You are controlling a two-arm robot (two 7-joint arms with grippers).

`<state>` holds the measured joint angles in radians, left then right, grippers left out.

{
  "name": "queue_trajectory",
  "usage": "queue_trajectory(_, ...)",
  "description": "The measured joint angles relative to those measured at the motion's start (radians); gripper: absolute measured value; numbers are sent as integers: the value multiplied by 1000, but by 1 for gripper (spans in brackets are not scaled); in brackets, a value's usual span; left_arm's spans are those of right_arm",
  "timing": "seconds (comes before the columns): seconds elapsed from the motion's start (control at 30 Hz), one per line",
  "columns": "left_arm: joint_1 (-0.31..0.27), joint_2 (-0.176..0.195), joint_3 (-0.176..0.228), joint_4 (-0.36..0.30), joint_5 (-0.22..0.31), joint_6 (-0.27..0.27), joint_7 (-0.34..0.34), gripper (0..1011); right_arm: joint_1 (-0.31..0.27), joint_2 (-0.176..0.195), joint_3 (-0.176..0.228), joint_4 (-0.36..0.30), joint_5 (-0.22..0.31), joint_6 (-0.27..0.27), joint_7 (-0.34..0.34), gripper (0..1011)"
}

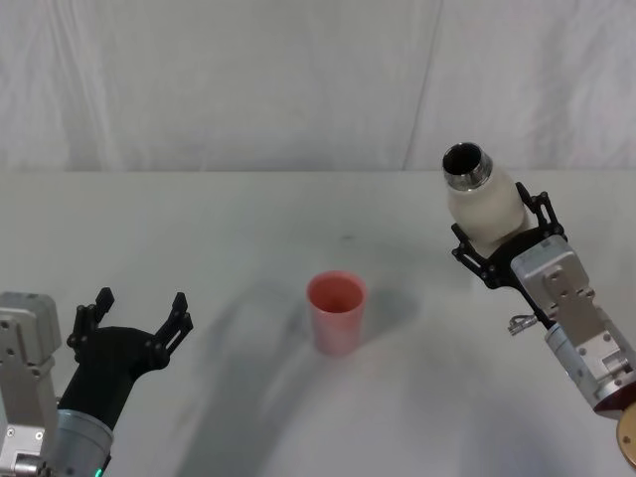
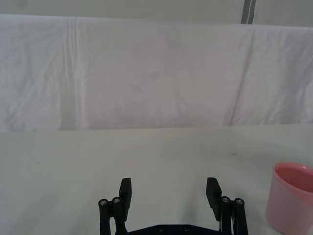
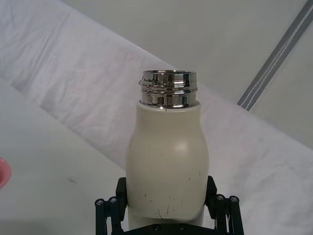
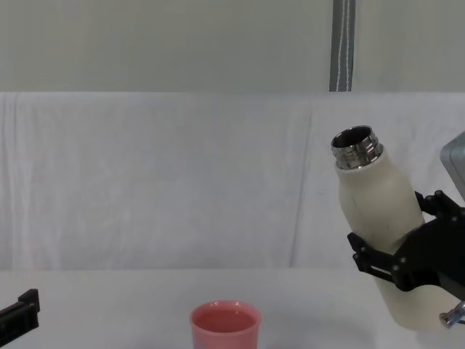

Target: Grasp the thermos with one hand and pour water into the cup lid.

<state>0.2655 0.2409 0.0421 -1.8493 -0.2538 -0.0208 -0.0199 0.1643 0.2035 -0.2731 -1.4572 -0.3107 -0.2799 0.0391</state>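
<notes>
My right gripper (image 1: 499, 241) is shut on the cream-white thermos (image 1: 483, 206), held in the air right of the table's middle. The bottle (image 4: 380, 233) leans slightly left, its open steel neck (image 4: 356, 148) pointing up and toward the cup lid side. In the right wrist view the thermos (image 3: 167, 156) sits between the black fingers. The pink cup lid stands upright on the table, left of and below the thermos; it also shows in the chest view (image 4: 224, 326) and left wrist view (image 2: 292, 198). My left gripper (image 1: 139, 320) rests open low at the left, away from both.
A white cloth covers the table (image 1: 248, 229) and hangs as a backdrop (image 4: 160, 182). A grey vertical pole (image 4: 341, 45) stands behind it. Bare tabletop lies between the cup lid and the left gripper (image 2: 169, 193).
</notes>
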Motion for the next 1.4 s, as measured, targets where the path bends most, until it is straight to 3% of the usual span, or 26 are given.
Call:
queue_trajectory(0.47,0,0,0,0,0,0,0,1001,-9,-42,43,22,103,-50,37,951)
queue_trajectory(0.93,0,0,0,0,0,0,0,1001,-41,-67,86,13,188,-18,71,951)
queue_trajectory(1.4,0,0,0,0,0,0,0,1001,-54,-103,122,51,265,-48,82,951)
